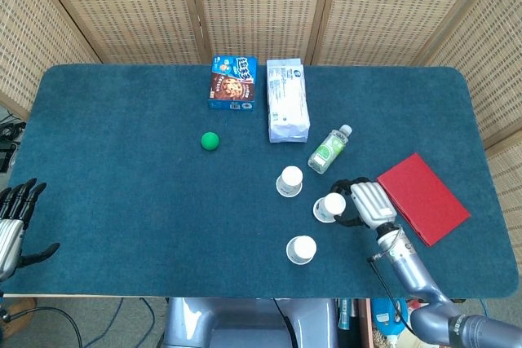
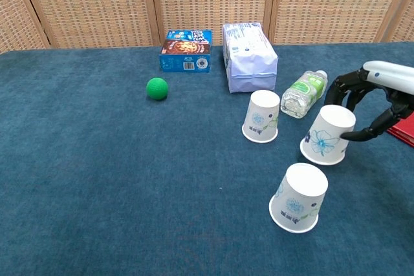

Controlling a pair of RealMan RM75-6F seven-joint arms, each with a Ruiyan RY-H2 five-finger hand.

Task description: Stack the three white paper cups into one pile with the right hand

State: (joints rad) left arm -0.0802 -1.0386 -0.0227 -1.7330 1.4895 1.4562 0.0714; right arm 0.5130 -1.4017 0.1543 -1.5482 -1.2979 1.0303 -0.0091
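Chest view, right hand [image 2: 370, 105] gripping the tilted middle cup [image 2: 327, 135], bottle [image 2: 304, 93] just behind it, two cups [image 2: 262, 116] [image 2: 297, 197] near, open carpet leftward, left hand [image 1: 15, 216] spread, holding nothing.

White-backed right hand [image 1: 369, 204], black fingers [image 2: 343, 88]

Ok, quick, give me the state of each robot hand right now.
Left robot hand: open, holding nothing, at the table edge.
Right robot hand: gripping the middle cup, which is tilted.
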